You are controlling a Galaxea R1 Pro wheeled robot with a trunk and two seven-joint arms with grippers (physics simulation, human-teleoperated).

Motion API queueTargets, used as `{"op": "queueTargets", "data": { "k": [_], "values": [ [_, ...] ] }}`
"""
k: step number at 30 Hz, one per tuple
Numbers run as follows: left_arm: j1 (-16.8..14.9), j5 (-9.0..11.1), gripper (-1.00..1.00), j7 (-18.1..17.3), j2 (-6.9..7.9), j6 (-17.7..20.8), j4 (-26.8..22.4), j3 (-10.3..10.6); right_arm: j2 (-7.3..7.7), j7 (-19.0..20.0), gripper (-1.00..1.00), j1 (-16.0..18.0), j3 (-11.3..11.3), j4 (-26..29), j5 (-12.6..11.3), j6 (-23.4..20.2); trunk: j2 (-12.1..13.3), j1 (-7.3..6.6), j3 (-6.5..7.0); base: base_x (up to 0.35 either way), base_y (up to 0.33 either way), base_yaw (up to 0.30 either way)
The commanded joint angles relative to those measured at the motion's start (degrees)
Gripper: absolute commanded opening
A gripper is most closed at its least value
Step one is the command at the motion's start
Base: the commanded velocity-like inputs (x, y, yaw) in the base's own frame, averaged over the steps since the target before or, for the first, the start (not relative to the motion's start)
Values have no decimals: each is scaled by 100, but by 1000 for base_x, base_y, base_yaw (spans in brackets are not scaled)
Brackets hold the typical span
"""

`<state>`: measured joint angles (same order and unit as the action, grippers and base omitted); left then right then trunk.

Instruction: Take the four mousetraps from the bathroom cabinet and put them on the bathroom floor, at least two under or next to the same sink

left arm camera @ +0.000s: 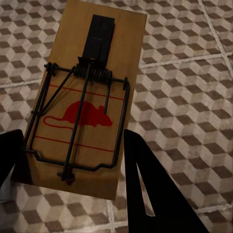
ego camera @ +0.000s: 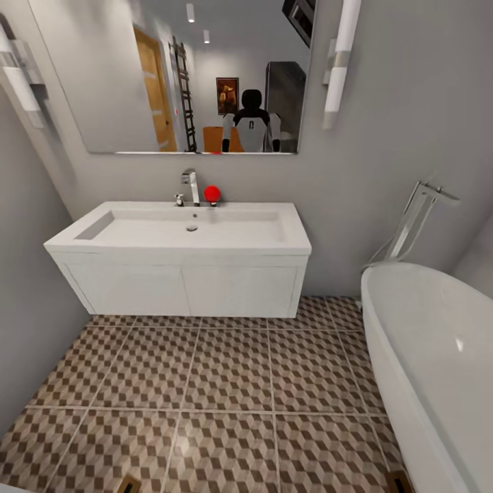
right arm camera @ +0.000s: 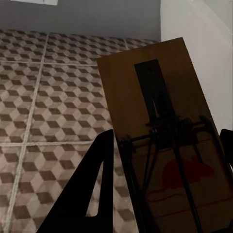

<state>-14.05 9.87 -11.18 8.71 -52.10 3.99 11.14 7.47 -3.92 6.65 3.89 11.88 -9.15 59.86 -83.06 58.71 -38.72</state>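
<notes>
The left gripper (left arm camera: pixel 73 160) has its two dark fingers pressed against the long edges of a mousetrap (left arm camera: pixel 87 97), pinching the near end of the board between them, so the trap juts out beyond the fingertips above the bathroom floor (left arm camera: pixel 184 87). The right gripper (right arm camera: pixel 165 194) pinches a second mousetrap (right arm camera: pixel 160 136) the same way, one finger on each long side, the board reaching forward past the tips over the tiles (right arm camera: pixel 48 97).

In the head view the floor (ego camera: pixel 226 383) of brown-and-beige cube tiles spreads from the near edge up to a white wall-hung sink (ego camera: pixel 185 236) with a chrome tap (ego camera: pixel 190 186) and a red ball (ego camera: pixel 212 194) on its far rim. A mirror (ego camera: pixel 192 68) hangs above it, and a white bathtub (ego camera: pixel 431 356) fills the right side.

Each trap's long axis runs along its gripper's fingers, the dark plate at the far end and the red mouse mark nearer the fingers
</notes>
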Motion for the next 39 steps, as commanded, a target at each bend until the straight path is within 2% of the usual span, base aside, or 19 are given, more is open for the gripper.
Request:
{"op": "queueTargets", "data": {
  "k": [1, 11, 17, 27, 28, 30, 31, 32, 33, 35, 36, 38, 39],
  "values": [
    [-10, 41, -100, -16, -1, -28, 16, 28, 2, -13, -100, 3, 42, -2, -26, 14, -2, 1, -5, 142, 0, 0],
    [-7, 41, -100, -16, -7, -28, 15, 28, 2, -12, -100, 3, 42, -3, -26, 14, -2, 1, -5, 48, 0, 0],
    [-7, 41, -100, -19, -72, -28, 14, 28, 4, -12, -100, 3, 42, -9, -26, 14, -2, 1, -5, 1, 0, 0],
    [-9, 43, -100, -11, -59, 47, 4, -8, 9, 4, -100, 3, 51, -16, 14, 14, -2, 1, -5, 0, 0, 0],
    [-9, 50, -100, -10, -56, 184, -10, -30, 12, 4, -100, 3, 51, 2, 19, 14, -2, 1, -5, 0, 0, 0],
    [-10, 66, -100, -8, -50, 705, -192, -63, 23, 5, -100, 3, 51, 56, 24, 14, -2, 1, -5, 0, 0, 0],
    [-10, 73, -100, -8, -47, 1071, -432, -71, 27, 7, -100, 3, 51, 122, 25, 14, -2, 1, -5, 0, 0, 0],
    [-10, 75, -100, -7, -45, 1276, -588, -74, 31, 6, -100, 3, 51, 176, 27, 14, -2, 1, -5, 0, 0, 0],
    [-10, 80, -100, -7, -35, 1721, -958, -82, 36, 6, -100, 6, 51, 330, 32, -104, -2, 1, -5, 0, 0, 0],
    [-10, 88, -100, -7, 0, 2727, -1812, -90, 42, 6, -100, 10, 51, 802, 42, -564, -2, 1, -5, 0, 0, 0],
    [-10, 89, -100, -7, 5, 2989, -2033, -92, 44, 6, -100, 10, 51, 947, 45, -709, -2, 1, -5, 0, 0, 0],
    [-17, 92, -100, -7, 15, 3952, -2883, -99, 55, 0, -100, 11, 51, 1612, 50, -1386, -2, 1, -5, 0, 0, 0],
    [-21, 92, -100, -7, 12, 4159, -3082, -100, 58, 0, -100, 11, 51, 1788, 50, -1566, -2, 1, -5, 0, 0, 0]
  ]
}}
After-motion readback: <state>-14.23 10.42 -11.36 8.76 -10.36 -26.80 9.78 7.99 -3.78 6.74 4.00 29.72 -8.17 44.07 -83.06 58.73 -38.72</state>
